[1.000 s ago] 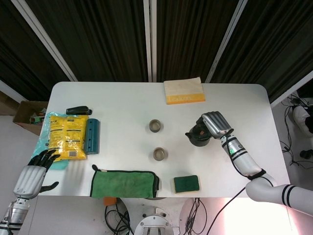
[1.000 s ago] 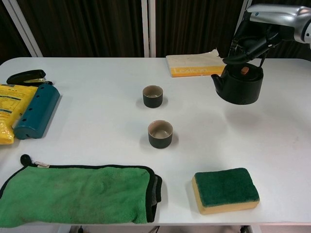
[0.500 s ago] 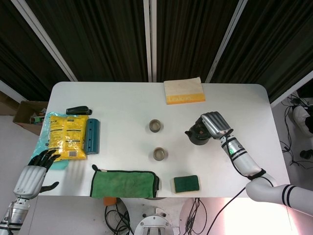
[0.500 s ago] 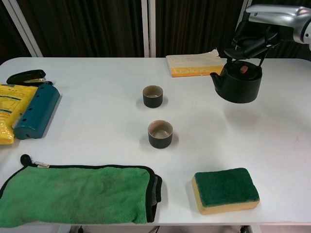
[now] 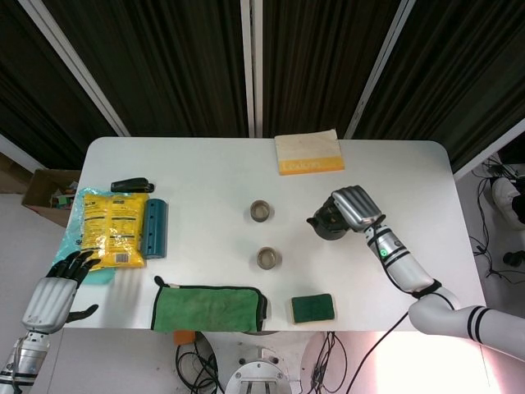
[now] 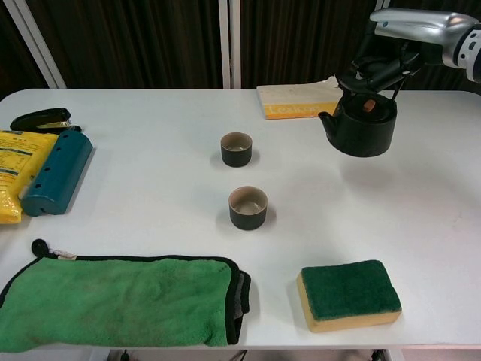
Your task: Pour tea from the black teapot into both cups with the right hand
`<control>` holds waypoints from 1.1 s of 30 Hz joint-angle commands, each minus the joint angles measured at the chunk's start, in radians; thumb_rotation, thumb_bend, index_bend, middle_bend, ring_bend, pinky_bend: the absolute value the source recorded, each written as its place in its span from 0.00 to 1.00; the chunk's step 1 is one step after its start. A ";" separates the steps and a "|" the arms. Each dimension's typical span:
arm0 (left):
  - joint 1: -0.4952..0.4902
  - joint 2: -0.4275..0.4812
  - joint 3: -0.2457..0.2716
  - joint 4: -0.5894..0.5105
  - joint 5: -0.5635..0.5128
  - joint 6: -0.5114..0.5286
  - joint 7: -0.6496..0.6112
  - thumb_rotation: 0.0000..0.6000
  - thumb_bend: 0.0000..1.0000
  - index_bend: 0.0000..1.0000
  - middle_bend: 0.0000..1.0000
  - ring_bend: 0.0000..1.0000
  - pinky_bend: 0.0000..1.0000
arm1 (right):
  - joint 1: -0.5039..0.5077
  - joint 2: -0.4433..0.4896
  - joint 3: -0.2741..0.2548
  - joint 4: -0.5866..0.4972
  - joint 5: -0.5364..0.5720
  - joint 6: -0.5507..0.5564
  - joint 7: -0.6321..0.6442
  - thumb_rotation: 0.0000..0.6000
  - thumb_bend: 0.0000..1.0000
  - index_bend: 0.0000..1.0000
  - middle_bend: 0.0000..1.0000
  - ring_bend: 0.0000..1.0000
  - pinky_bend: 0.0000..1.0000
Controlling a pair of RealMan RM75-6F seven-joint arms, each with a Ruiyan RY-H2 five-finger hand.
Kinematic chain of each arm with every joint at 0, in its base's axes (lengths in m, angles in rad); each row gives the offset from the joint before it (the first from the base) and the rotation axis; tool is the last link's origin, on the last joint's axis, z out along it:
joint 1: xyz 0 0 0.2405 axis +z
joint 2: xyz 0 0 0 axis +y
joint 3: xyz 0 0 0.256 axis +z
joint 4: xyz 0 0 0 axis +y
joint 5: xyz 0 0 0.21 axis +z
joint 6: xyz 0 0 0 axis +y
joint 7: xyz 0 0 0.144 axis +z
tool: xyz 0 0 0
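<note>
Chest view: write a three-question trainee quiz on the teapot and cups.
1. True or false: the black teapot is lifted off the table.
2. Which robot hand holds it? A) left B) right
3. Fill in: the teapot's spout points toward the ____ cup.

Key
1. True; it hangs from the right robot hand, a shadow beneath.
2. B; the left robot hand is at the table edge, holding nothing.
3. Far cup, not the near cup.

teapot (image 6: 363, 129): was black, reddish-brown lid knob
cups (image 6: 248, 207): were dark outside, tan inside
sponge (image 6: 348, 294): was green over yellow
cloth (image 6: 120, 301): was green, black edging
desk (image 6: 150, 188): was white
right hand (image 5: 355, 206): was silver
pouch (image 5: 115, 227): was yellow, dark print
</note>
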 commanded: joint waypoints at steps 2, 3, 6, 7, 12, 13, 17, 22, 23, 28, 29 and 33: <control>0.000 -0.001 -0.001 0.002 -0.003 -0.001 -0.001 1.00 0.07 0.20 0.11 0.09 0.22 | 0.021 -0.018 0.000 0.028 -0.032 -0.015 0.009 0.78 0.47 1.00 1.00 1.00 0.72; -0.001 -0.001 -0.001 0.003 -0.004 -0.004 -0.002 1.00 0.07 0.20 0.11 0.09 0.22 | 0.029 -0.023 -0.001 0.040 -0.047 -0.021 0.013 0.78 0.47 1.00 1.00 1.00 0.72; -0.002 -0.001 -0.002 0.004 -0.007 -0.007 -0.002 1.00 0.07 0.20 0.11 0.09 0.22 | 0.049 -0.036 -0.004 0.069 -0.079 -0.036 0.037 0.78 0.45 1.00 1.00 1.00 0.72; -0.003 -0.001 -0.003 0.004 -0.008 -0.008 -0.002 1.00 0.07 0.20 0.11 0.09 0.22 | 0.054 -0.041 -0.005 0.077 -0.088 -0.041 0.047 0.78 0.45 1.00 1.00 1.00 0.72; -0.004 0.001 -0.007 0.002 -0.013 -0.007 -0.002 1.00 0.07 0.20 0.11 0.09 0.22 | 0.080 -0.074 -0.012 0.134 -0.147 -0.047 0.121 0.79 0.44 1.00 1.00 1.00 0.72; -0.004 0.003 -0.007 0.001 -0.014 -0.007 -0.002 1.00 0.07 0.20 0.11 0.09 0.22 | 0.085 -0.080 -0.015 0.144 -0.159 -0.047 0.135 0.79 0.44 1.00 1.00 1.00 0.72; -0.002 0.007 -0.009 -0.002 -0.018 -0.005 -0.002 1.00 0.07 0.20 0.11 0.09 0.22 | 0.106 -0.111 -0.027 0.196 -0.213 -0.039 0.200 0.79 0.44 1.00 1.00 1.00 0.73; 0.001 0.012 -0.010 -0.005 -0.020 -0.001 -0.002 1.00 0.07 0.20 0.11 0.09 0.22 | 0.138 -0.154 -0.054 0.268 -0.290 -0.022 0.277 0.79 0.44 1.00 1.00 1.00 0.73; 0.001 0.012 -0.010 -0.005 -0.021 0.000 -0.002 1.00 0.07 0.20 0.11 0.09 0.22 | 0.144 -0.161 -0.059 0.279 -0.303 -0.019 0.286 0.79 0.44 1.00 1.00 1.00 0.74; 0.004 0.011 -0.011 -0.003 -0.025 0.002 -0.005 1.00 0.07 0.20 0.11 0.09 0.22 | 0.173 -0.195 -0.085 0.336 -0.361 0.005 0.320 0.79 0.44 1.00 1.00 1.00 0.74; 0.004 0.011 -0.011 -0.003 -0.025 0.002 -0.006 1.00 0.07 0.20 0.11 0.09 0.22 | 0.176 -0.200 -0.088 0.344 -0.367 0.010 0.328 0.79 0.44 1.00 1.00 1.00 0.74; 0.003 0.011 -0.012 -0.001 -0.024 0.002 -0.010 1.00 0.07 0.20 0.11 0.09 0.22 | 0.190 -0.220 -0.106 0.378 -0.397 0.035 0.358 0.79 0.44 1.00 1.00 1.00 0.75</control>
